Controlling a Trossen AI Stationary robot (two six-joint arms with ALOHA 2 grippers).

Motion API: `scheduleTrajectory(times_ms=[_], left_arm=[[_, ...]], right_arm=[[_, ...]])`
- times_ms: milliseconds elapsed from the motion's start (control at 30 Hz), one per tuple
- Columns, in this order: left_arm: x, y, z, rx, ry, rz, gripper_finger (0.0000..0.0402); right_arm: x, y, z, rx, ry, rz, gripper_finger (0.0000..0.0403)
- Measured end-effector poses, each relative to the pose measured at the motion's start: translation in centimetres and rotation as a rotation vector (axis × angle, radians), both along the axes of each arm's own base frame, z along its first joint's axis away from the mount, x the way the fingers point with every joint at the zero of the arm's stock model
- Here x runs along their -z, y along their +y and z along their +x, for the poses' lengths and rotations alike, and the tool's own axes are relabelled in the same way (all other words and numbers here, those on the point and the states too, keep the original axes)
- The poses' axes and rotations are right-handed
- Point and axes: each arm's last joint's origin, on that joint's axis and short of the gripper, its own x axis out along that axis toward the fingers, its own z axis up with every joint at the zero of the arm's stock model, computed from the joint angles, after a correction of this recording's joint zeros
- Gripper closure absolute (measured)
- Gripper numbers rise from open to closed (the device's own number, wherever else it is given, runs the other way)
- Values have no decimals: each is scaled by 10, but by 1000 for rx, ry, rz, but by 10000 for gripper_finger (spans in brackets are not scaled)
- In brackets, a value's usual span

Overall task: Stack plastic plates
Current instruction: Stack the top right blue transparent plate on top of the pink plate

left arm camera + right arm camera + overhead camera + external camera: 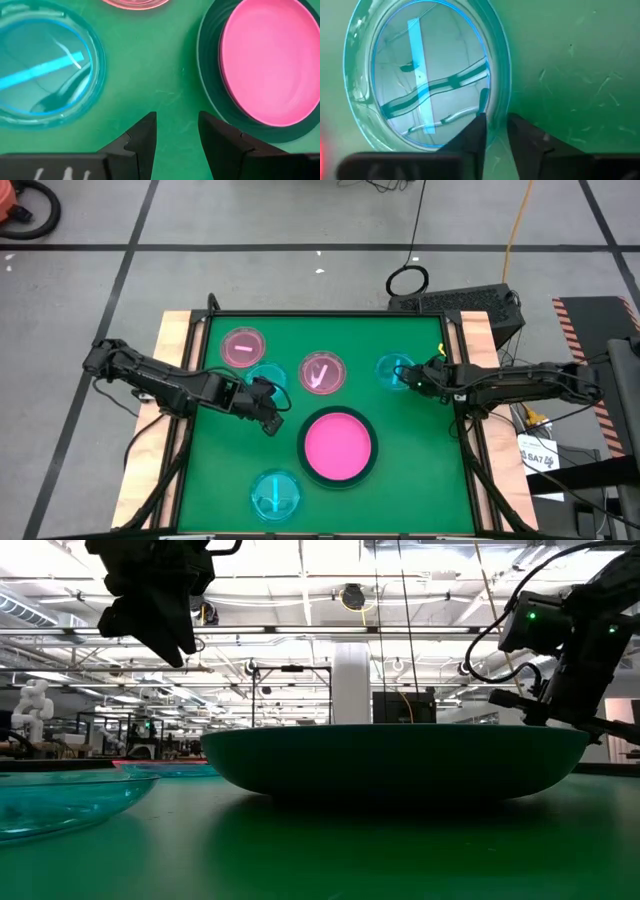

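The right gripper [494, 131] pinches the rim of a round translucent cyan plate [427, 75] at three o'clock; the left gripper [177, 132] hovers narrowly open.

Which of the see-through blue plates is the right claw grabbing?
The translucent cyan plate at the mat's right edge; the right gripper straddles its rim. The other cyan plates lie untouched.

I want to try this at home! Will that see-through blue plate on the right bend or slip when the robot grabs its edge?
Probably a bit of both. The blue plate looks thin and clear, so likely light and slightly bendy. Its glossy rim may slip, since the right tool pinches only the edge. Lifted from one side, it will likely tilt.
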Motion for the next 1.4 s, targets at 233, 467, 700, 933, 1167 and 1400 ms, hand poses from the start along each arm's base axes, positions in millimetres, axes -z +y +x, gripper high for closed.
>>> scheduleTrajectory(times_ms=[233, 467, 700, 933, 1167, 1400], left_arm=[[0, 0, -1, 42, 15, 26, 250], [4, -1, -8, 85, 97, 30, 250], [7, -1, -16, 72, 181, 3, 250], [8, 0, -19, 58, 219, 10, 250], [5, 2, -20, 16, 208, -39, 250], [-4, 6, -29, -43, 180, -69, 250]], right_arm=[[0, -1, 1, -7, -10, -13, 397], [-6, -2, 11, -82, -119, -57, 400], [-19, -3, 21, -141, -281, -103, 401], [-36, 7, 28, -206, -457, -139, 402], [-65, 21, 37, -301, -538, -176, 402], [-109, 28, 47, -391, -518, -205, 402]])
